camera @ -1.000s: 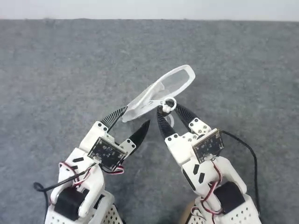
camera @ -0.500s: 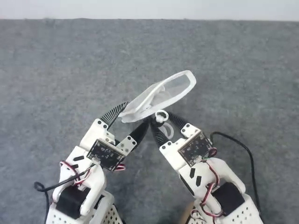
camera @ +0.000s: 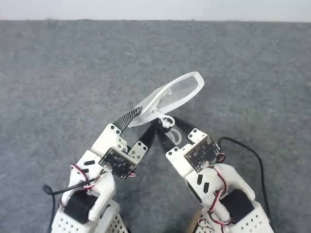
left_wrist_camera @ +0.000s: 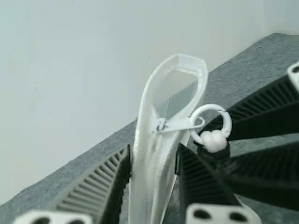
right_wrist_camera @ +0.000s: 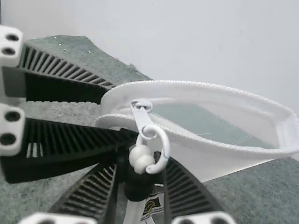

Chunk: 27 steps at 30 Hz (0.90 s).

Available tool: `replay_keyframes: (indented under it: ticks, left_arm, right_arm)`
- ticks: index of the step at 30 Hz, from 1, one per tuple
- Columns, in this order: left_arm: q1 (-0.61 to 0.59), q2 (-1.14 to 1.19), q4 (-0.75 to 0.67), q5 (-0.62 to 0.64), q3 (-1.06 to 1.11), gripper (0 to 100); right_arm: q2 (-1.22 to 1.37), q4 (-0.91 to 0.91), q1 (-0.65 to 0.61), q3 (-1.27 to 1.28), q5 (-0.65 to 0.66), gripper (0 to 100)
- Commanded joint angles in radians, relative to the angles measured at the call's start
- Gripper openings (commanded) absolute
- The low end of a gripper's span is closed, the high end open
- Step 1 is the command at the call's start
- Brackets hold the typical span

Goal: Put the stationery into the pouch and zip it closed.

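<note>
— White pouch (camera: pixel 171 93), where is it now?
— Held up off the worktop (camera: pixel 58 73) between the two arms, mouth gaping, far end pointing away from them.
— What has changed in the last second?
— The left jaws were spread, with one tip just touching the pouch's near end. Now they are closing on that end, and the left arm (camera: pixel 109 155) has pushed forward a little.
— And the right side?
— The right jaws are clamped at the zip pull (right_wrist_camera: pixel 150 150), the ring with its bead. They have shifted leftward with it and now sit just beside the left jaws.
— What does that mean for the job?
— The pouch is now being braced at one end, with the pull in the other grip. In the right wrist view the slider (right_wrist_camera: pixel 138 108) sits at that end, so I judge the zip is still to be drawn shut along the mouth. I cannot tell whether any stationery is inside.
— What about the surface?
— Grey, felt-like covering, wide and flat. A black cable (camera: pixel 255 158) loops beside the right arm (camera: pixel 214 170).
— And the room?
— A plain pale wall (camera: pixel 155 8) behind the far edge.
</note>
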Motion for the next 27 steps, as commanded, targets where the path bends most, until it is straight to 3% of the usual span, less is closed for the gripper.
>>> replay_keyframes:
  ticks: [1,16,21,27]
  left_arm:
    - [0.008,0.0,-0.068,-0.011,0.016,15]
    - [0.035,-0.005,-0.114,-0.015,0.088,1]
    - [-0.006,-0.005,-0.104,-0.009,0.088,1]
    - [-0.021,-0.005,-0.061,-0.009,0.084,1]
  right_arm:
    - [-0.027,0.01,-0.044,-0.074,0.018,0.6]
    - [-0.027,0.004,-0.051,-0.106,0.005,0.6]
    - [-0.027,-0.001,0.038,-0.167,-0.129,0.6]
    - [-0.016,-0.094,0.062,-0.193,-0.172,0.6]
